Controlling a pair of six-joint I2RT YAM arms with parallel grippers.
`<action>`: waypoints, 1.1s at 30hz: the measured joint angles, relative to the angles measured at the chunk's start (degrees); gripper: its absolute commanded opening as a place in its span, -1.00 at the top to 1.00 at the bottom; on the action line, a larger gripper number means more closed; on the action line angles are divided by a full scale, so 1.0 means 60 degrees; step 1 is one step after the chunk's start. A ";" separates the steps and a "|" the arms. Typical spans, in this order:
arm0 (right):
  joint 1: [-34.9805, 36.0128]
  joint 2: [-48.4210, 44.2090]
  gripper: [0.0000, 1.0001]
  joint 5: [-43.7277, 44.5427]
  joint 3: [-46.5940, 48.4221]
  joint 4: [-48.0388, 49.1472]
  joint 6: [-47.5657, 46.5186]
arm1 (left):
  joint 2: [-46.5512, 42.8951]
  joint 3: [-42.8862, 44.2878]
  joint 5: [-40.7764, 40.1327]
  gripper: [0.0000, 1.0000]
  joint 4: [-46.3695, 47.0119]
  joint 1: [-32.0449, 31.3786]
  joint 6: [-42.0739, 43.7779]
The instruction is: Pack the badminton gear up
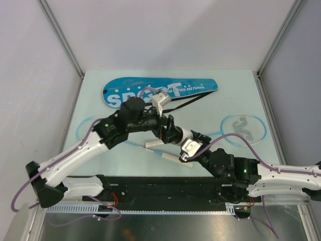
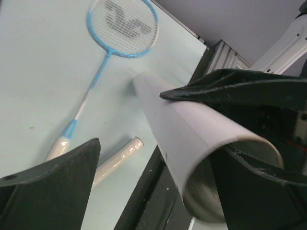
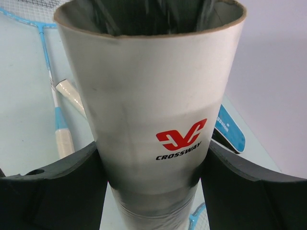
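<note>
A white cardboard tube point(image 3: 158, 96) with a red CROSSWAY logo stands between my right gripper's point(image 3: 151, 148) black fingers, which are shut on its sides. In the top view the tube point(image 1: 183, 134) hangs above the table's middle, between both grippers. My left gripper point(image 2: 163, 158) stands open with its right finger at the tube's point(image 2: 192, 139) open end; its left finger point(image 2: 53, 191) is well clear of the tube. One light-blue racket point(image 1: 244, 128) lies on the right. Another racket point(image 1: 86, 128) lies on the left, partly under my left arm. The blue SPORT bag point(image 1: 160, 91) lies flat at the back.
Two white racket handles point(image 1: 159, 149) lie apart on the table below the grippers, close to the black base plate point(image 1: 165, 188) at the near edge. The bag's black strap point(image 1: 193, 102) trails rightward in front of the bag. White walls close in the table on three sides.
</note>
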 measured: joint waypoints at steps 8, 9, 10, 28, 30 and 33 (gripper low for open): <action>0.0219 -0.0004 0.54 0.0375 -0.0025 -0.0106 0.0291 | -0.2900 -0.0270 -0.1657 -0.84 0.0331 0.0124 0.0138; 0.0244 -0.0004 0.53 0.0492 -0.0036 -0.0095 0.0350 | -0.3501 -0.0506 -0.2229 -0.79 0.0554 0.0120 0.0120; 0.0266 -0.0004 0.53 0.0656 -0.0044 -0.0084 0.0430 | -0.3810 -0.0678 -0.2670 -0.75 0.0605 0.0120 0.0015; 0.0280 -0.0998 0.69 0.1781 -0.0098 -0.0244 0.1596 | 0.2994 -0.0929 -0.6156 -0.09 -0.1515 0.2113 -0.0517; 0.0280 -0.1188 0.69 0.1759 -0.0098 -0.0379 0.1716 | 0.3898 -0.0637 -0.6131 -0.09 -0.1428 0.2113 -0.0073; 0.0280 -0.1399 0.71 0.1749 -0.0098 -0.0579 0.1887 | 0.5176 0.0040 -0.5880 -0.10 -0.1359 0.2113 0.0433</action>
